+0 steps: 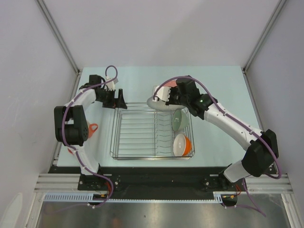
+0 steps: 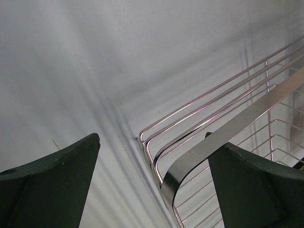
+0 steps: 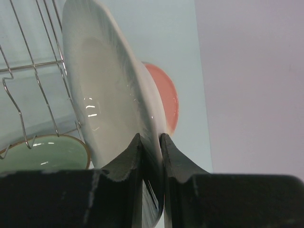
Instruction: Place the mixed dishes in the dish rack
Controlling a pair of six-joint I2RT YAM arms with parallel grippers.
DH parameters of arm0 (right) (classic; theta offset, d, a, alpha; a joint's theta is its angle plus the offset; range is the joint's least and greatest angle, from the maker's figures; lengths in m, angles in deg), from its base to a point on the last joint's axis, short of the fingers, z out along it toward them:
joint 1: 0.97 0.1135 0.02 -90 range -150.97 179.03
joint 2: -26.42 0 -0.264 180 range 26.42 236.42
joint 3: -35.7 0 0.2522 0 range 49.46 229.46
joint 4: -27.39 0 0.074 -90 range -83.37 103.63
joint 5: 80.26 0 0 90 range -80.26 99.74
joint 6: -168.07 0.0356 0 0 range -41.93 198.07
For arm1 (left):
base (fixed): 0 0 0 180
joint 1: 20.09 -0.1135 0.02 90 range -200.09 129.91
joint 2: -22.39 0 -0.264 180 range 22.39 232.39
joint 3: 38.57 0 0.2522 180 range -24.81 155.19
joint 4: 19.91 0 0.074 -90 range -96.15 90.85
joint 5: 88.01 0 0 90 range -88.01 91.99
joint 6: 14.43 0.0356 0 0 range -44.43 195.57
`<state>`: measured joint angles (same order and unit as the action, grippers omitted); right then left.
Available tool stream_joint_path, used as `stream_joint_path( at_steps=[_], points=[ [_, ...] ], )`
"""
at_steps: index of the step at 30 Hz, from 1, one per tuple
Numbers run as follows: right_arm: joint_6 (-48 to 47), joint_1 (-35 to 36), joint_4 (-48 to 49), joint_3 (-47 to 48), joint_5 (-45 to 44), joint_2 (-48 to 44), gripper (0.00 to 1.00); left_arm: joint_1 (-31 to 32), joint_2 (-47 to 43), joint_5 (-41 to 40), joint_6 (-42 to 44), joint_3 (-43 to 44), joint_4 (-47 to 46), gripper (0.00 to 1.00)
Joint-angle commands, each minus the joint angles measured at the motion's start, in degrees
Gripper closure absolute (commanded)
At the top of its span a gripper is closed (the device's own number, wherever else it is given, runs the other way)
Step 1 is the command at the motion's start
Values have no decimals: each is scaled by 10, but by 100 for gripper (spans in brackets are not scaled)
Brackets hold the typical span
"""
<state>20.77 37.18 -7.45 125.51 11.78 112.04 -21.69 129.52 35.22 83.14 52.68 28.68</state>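
Note:
The chrome wire dish rack (image 1: 142,135) stands mid-table. A sage green bowl (image 1: 179,119) and an orange-outside, white-inside bowl (image 1: 182,145) stand on edge at its right end. My right gripper (image 1: 167,99) is shut on the rim of the white shallow bowl (image 3: 104,99) and holds it on edge over the rack's far right corner. Behind it, a pink plate (image 3: 167,97) lies on the table. The green bowl also shows in the right wrist view (image 3: 45,154). My left gripper (image 1: 117,99) is open and empty, its fingers (image 2: 52,180) on either side of the rack's far left corner (image 2: 156,147).
An orange mug (image 1: 92,128) sits on the table left of the rack, partly hidden by my left arm. A small pink thing (image 1: 71,151) peeks out by that arm's lower link. Grey walls close in the table on the left, the back and the right.

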Motion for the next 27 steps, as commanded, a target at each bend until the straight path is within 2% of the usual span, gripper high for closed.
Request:
stream_joint_path(
  at_steps=[1, 5, 16, 22, 27],
  points=[
    [18, 21, -3, -13, 11, 8, 100, 0, 6, -15, 13, 14, -25, 3],
    [20, 34, -10, -35, -11, 9, 100, 1, 3, -16, 14, 16, -22, 3],
    [41, 30, 5, -58, 4, -38, 100, 1, 1, -15, 14, 9, -27, 3],
    [52, 15, -12, -50, 37, -51, 100, 1, 0, -12, 10, 9, -31, 3],
    [66, -15, -64, 6, 96, -21, 100, 0, -3, -12, 7, 5, -31, 3]
  ],
)
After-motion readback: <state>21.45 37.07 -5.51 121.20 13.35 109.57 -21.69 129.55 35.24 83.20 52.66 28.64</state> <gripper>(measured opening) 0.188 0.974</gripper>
